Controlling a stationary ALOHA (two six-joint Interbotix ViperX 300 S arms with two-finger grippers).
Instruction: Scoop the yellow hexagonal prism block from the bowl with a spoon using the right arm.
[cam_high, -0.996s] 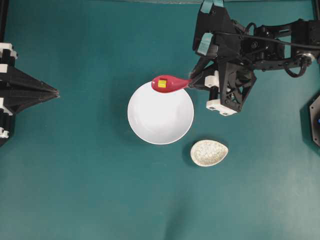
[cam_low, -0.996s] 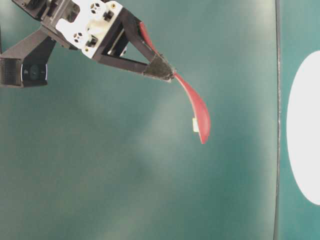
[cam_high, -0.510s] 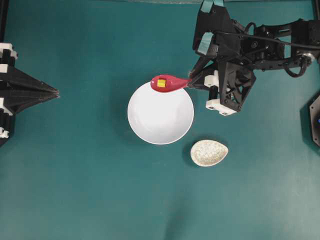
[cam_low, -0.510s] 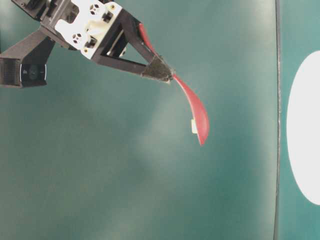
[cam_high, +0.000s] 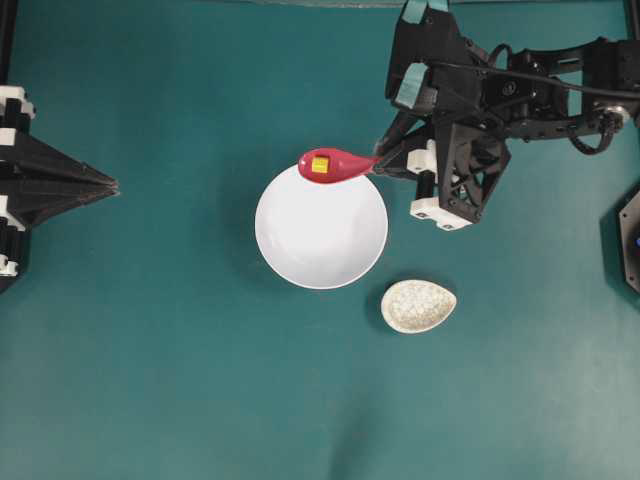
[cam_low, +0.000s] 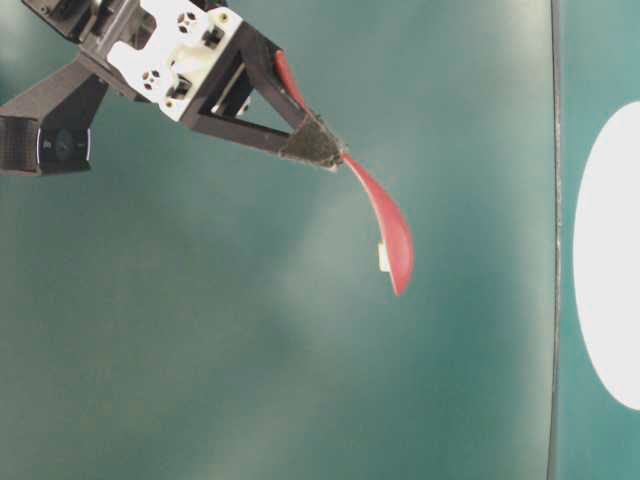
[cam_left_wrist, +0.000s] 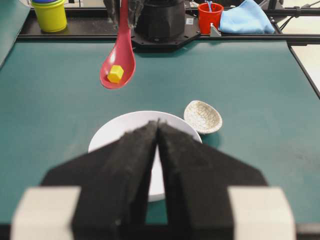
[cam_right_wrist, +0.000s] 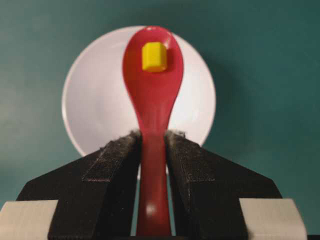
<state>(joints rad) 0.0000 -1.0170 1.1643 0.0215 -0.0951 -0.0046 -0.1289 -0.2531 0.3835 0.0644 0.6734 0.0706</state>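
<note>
The right gripper is clenched on the handle of the spoon, its 2 black padded fingers pressing the handle from either side. The spoon juts out from the gripper with its scoop raised in the air, seen from above at the far rim of the bowl and clear of it in the left wrist view. The yellow hexagonal prism block sits inside the scoop, near its tip, lifted out of the bowl. The white bowl stands on the teal desk, and a small speckled egg-shaped dish lies just beside it, apart from the rim, on the right arm's side. Across the desk, well away from the bowl, the left gripper points toward the middle with its pointed fingers pressed together on nothing.
</note>
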